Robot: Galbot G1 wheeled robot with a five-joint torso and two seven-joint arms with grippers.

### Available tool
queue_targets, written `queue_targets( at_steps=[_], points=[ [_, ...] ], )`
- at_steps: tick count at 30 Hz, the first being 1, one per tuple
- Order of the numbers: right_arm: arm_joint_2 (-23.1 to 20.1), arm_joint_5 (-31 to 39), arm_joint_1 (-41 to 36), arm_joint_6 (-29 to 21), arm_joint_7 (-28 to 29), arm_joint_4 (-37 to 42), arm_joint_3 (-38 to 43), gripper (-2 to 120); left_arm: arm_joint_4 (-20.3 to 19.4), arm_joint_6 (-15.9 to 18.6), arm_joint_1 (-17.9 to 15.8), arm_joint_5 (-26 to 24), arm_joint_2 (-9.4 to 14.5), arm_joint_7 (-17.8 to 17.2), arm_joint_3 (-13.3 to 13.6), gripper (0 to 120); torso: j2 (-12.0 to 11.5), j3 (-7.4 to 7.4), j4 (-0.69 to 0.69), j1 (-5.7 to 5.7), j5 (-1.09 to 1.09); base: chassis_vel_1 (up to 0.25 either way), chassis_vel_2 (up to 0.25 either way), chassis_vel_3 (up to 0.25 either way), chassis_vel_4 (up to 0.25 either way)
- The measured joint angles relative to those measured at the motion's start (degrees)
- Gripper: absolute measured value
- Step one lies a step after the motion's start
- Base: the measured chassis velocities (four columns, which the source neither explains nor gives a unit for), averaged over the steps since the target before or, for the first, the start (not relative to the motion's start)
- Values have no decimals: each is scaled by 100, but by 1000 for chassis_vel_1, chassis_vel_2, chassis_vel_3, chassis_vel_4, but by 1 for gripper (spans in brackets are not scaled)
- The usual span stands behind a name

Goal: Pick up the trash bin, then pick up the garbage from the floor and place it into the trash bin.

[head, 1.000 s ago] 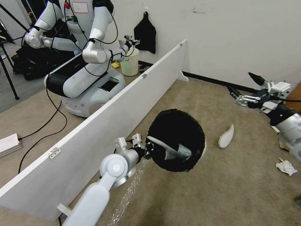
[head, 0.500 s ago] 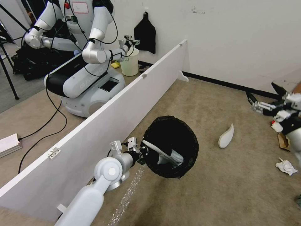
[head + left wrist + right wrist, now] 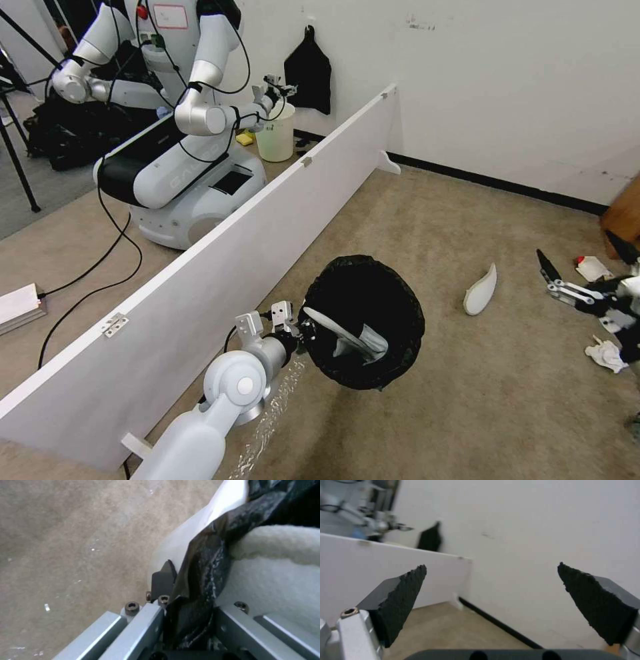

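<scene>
Bin in hand, gathering litter. My left hand (image 3: 301, 328) clamped on trash bin (image 3: 363, 321) rim — one slipper inside. My right hand (image 3: 581, 270) spread wide, high, short of crumpled paper (image 3: 605, 354). Next: descend, centre, pinch.

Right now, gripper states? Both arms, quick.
Left gripper: shut on the bin rim and liner, bin held off the floor.
Right gripper: open, empty, high above the litter at the right.
</scene>
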Motion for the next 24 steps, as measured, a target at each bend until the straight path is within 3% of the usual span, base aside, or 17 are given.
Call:
queue_targets(
  at_steps=[1,2,4,10,12,17,24],
  points=[
    [315,-217,1,32,-3,57,37,100,-37,4,-41,-87,-2,-38,8,0,0,0,-1,0,1,0,0,0,0],
    [315,-217,1,32,-3,57,37,100,-37,4,-41,-87,-2,-38,8,0,0,0,-1,0,1,0,0,0,0],
    [991,-723,34,179,-54,161,196,100,-155,84,-89,-164,-28,-102,42,0,0,0,-1,0,0,0,0,0,0],
    [1767,-1156,147,419,-134,220,410,100,-238,234,-9,153,-15,-29,53,0,0,1,0,0,-1,0,0,0,0],
    [2440,-1452,241,668,-327,242,534,100,-277,248,90,291,19,23,7,0,0,0,-1,0,2,0,0,0,0],
    [2644,-1654,286,780,-502,434,575,100,-317,220,198,468,26,122,-42,0,0,1,0,0,0,0,0,0,0],
    [2617,-1891,177,978,-533,623,749,100,-353,134,232,778,-24,212,-55,0,1,1,0,0,2,0,0,0,0]
  ],
)
